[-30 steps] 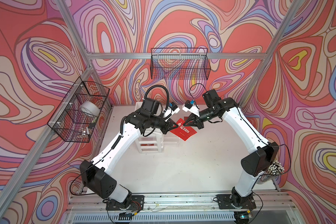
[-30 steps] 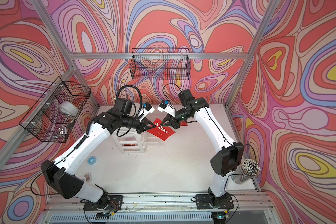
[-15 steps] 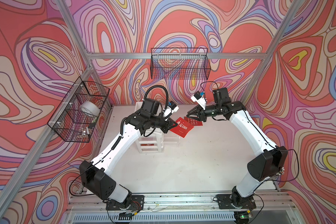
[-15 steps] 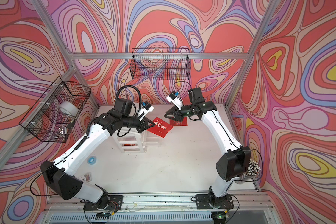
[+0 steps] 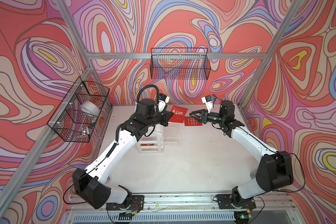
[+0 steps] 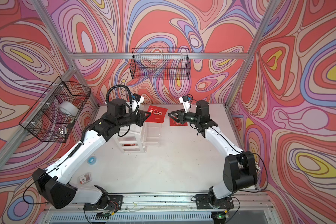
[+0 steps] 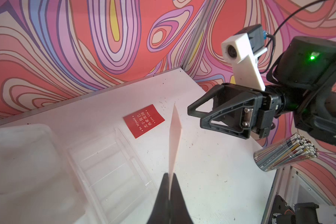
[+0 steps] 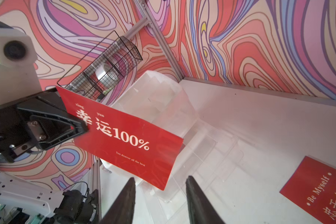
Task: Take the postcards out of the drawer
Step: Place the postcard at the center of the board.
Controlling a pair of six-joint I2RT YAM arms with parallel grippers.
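White tabletop (image 5: pixel 182 164) under swirl walls: the Be Myself card (image 5: pixel 191 121) lies out near the drawers (image 5: pixel 151 149). My left fingers (image 7: pixel 163 194) pinch the 100% card (image 5: pixel 177 114) aloft; my right fingers (image 8: pixel 128 197) gape empty. A third card (image 5: pixel 148 144) seems yet to come out.

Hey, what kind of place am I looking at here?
Likely a robot test cell: two white arms mounted on a base rail, an aluminium frame holding swirl-printed walls, wire baskets hung on it.
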